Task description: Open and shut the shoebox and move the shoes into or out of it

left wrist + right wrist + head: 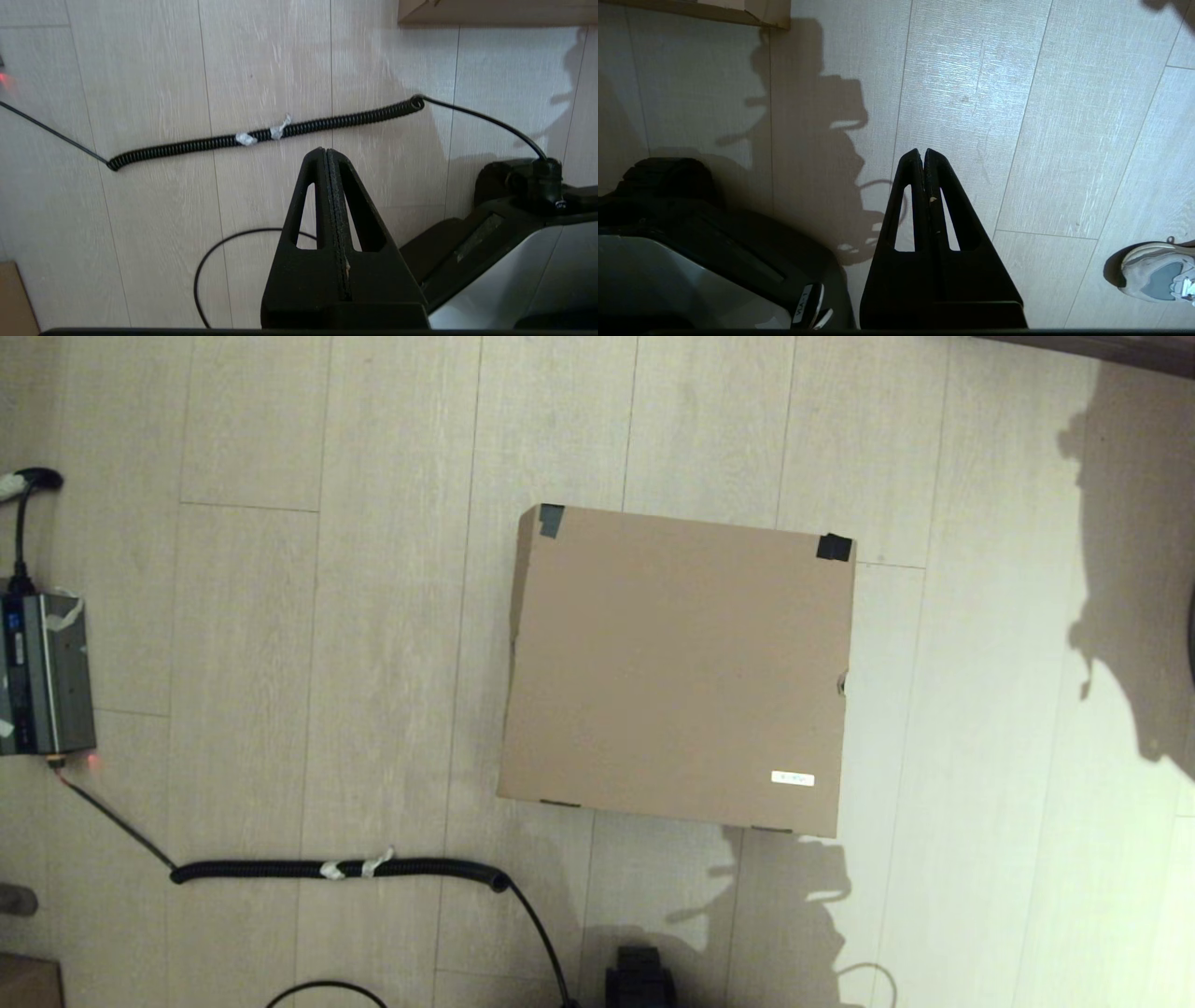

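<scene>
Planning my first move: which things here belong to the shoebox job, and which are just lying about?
Job:
- shoebox, lid shut, on the floor
- left gripper, shut
- right gripper, shut

Lying about:
- coiled cable
- grey electronics box
- grey-white sneaker at the view's edge

One shoebox, two grippers, and a handful of floor items.

There is one shoebox [677, 672], lid down, bearing two dark tape patches [551, 520] and one white label [793, 778]. One coiled black cable [341, 869] lies on the floor, with one grey electronic unit [45, 674] at its end. Two grippers show: the left gripper [326, 151] and the right gripper [923, 152]. One grey-and-white sneaker [1155, 273] appears in the right wrist view.
</scene>
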